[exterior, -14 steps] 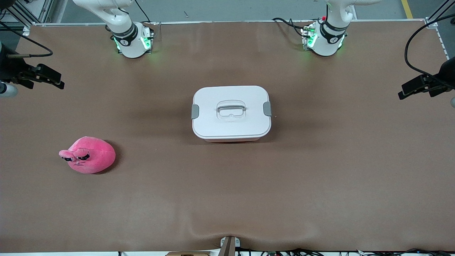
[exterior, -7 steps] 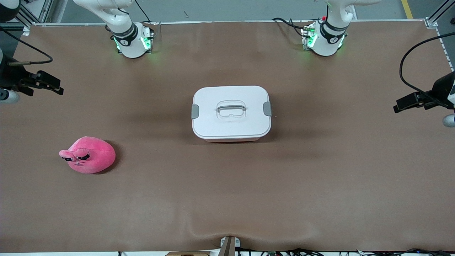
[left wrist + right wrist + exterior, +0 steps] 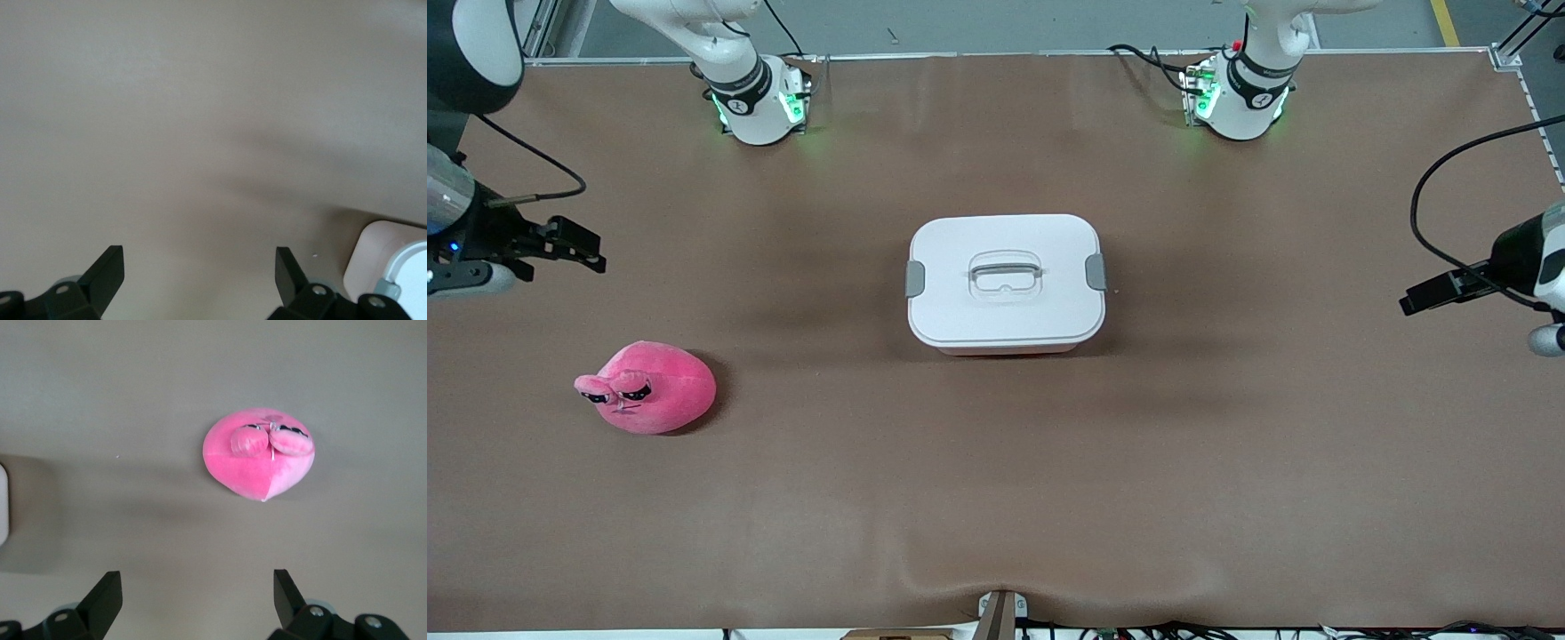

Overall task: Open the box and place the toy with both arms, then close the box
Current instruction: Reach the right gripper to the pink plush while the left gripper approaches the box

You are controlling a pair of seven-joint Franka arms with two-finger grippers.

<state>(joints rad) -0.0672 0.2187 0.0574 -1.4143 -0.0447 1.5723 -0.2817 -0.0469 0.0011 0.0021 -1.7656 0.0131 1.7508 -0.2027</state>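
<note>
One box (image 3: 1005,283) shut at the middle of the tabletop (image 3: 1227,462); one toy (image 3: 647,388) nearer the camera, toward the right arm's end.
The toy looks soft and light, so pinch its round body; the box seems stiff, its two clips (image 3: 915,278) are your hold; left gripper (image 3: 1430,294) and right gripper (image 3: 574,246) both hang wide, empty, over bare tabletop.

My table (image 3: 1227,462) is one big brown mat-covered surface. Sitting on it: the box (image 3: 1006,283) around the middle, white lid on, and the pink toy (image 3: 649,388) off toward my right arm's end, a bit nearer that camera.
</note>
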